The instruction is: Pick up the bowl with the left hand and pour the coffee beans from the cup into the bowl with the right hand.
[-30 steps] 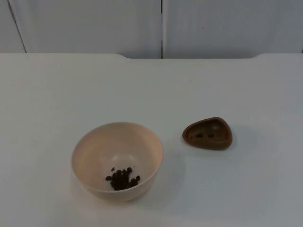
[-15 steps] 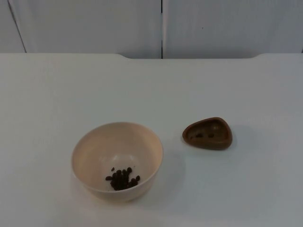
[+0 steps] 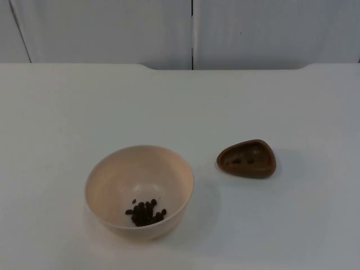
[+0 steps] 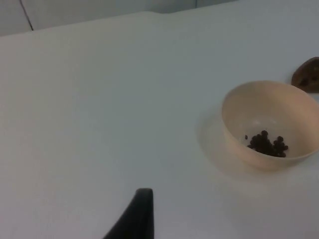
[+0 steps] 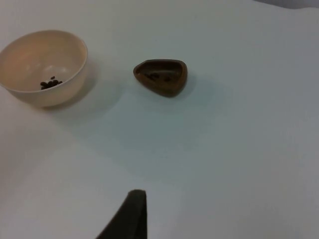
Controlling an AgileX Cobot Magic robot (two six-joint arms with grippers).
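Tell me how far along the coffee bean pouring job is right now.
It looks nearly finished. Done: a pile of coffee beans lies in the cream bowl, and the brown cup stands upright beside it on the table. In hand: nothing; both arms wait clear of the two. Left: perhaps only a few dark specks inside the cup, which may be leftover beans.

The cream bowl looks like smooth, faintly glossy plastic; the brown cup looks matt, the white table smooth and matt.
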